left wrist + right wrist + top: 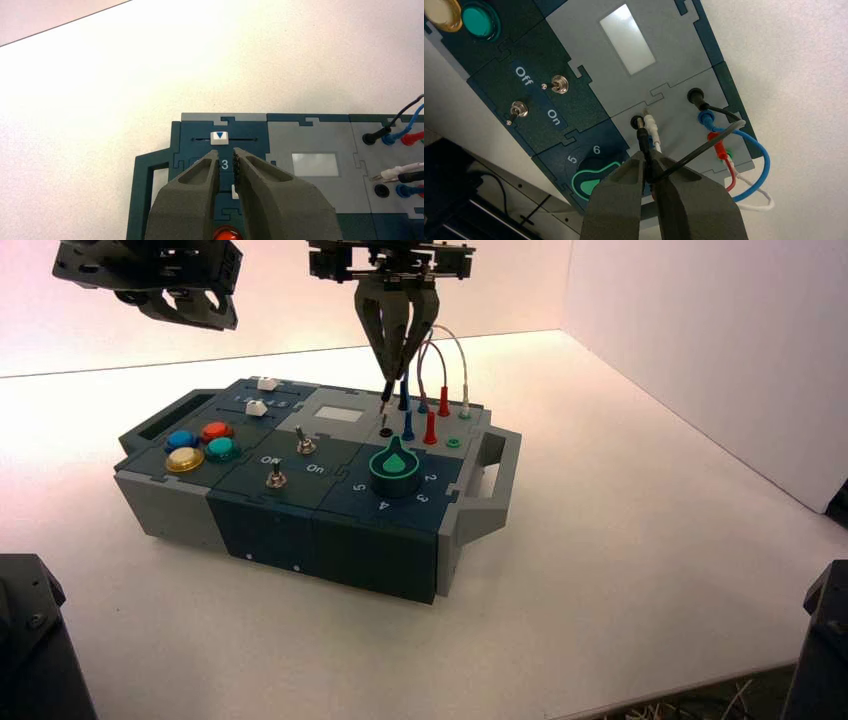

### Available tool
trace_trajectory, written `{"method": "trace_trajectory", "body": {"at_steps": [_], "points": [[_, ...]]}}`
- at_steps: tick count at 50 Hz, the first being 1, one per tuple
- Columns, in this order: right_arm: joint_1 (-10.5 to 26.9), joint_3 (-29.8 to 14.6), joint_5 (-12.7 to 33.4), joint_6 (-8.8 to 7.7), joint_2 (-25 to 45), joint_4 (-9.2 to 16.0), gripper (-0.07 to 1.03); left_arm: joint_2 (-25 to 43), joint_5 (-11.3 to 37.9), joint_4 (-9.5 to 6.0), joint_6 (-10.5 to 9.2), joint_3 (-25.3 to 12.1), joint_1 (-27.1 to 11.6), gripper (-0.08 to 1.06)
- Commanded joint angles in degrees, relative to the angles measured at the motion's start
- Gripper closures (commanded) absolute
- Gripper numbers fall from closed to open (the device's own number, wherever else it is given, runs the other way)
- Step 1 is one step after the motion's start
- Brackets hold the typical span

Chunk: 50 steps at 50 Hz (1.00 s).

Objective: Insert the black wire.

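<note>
white tabletop (640,570) with pale walls behind carries the box (300,510), which stands turned at an angle. right pincer (397,372) points down over the wire panel, pressed together on the black wire (684,157) just behind its plug (642,135). plug tip sits at the mouth of the empty black socket (638,121), beside a loose white plug (652,125); whether it has entered cannot be told. the wire's far end is seated in the rear black socket (695,95).

progress, as judged: pickup and carry done, alignment close; the push home and release remain.

clearances: blue lead (764,165) and red lead (719,145) loop close around the work point, and the white plug nearly touches the target, so snagging is a risk. open room lies above. green knob (394,464) stands near in front. left pincer (227,165), nearly pressed together and empty, hovers over the white slider (219,137) at the box's left end, well apart from the sockets.
</note>
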Motion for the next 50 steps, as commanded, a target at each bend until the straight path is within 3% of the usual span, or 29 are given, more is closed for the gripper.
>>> {"method": "trace_trajectory", "body": {"at_steps": [1, 11, 50], "points": [[-0.2, -2.1, 1.2, -0.7, -0.5, 0.0, 0.98, -0.7, -0.5, 0.18, 0.26, -1.3, -0.4, 0.8], [-0.1, -2.5, 3.0, -1.93, 0.9, -0.1, 0.98, -0.6, -0.5, 0.09, 0.26, -1.3, -0.4, 0.8], [-0.1, -8.0, 7.0, -2.9, 4.4, -0.1, 0.98, -0.7, -0.5, 0.09, 0.26, -1.2, -0.4, 0.8]]}}
